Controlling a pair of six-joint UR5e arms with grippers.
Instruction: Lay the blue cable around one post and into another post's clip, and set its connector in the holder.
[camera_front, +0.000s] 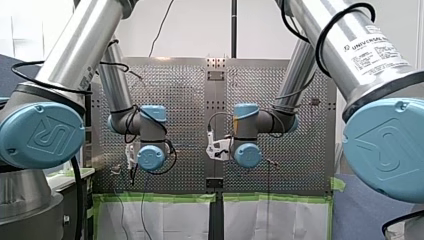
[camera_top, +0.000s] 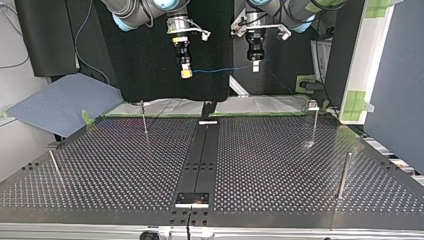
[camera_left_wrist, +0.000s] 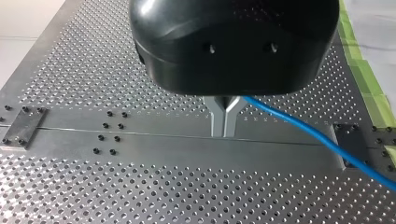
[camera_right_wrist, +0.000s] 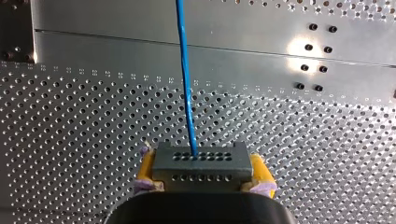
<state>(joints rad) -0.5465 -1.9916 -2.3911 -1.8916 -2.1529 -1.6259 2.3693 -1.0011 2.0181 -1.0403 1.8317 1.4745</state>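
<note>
1. Left wrist view: the blue cable passes out of sight behind the black housing above my left gripper. Its other end is cut off at the frame edge.
2. Right wrist view: the cable is cut off ahead of the connector. My right gripper hides the connector's rear.
3. Front view: the cable is too thin to trace.
4. Top view: the top of the post nearest the cable's connector end is too small to read.
</note>
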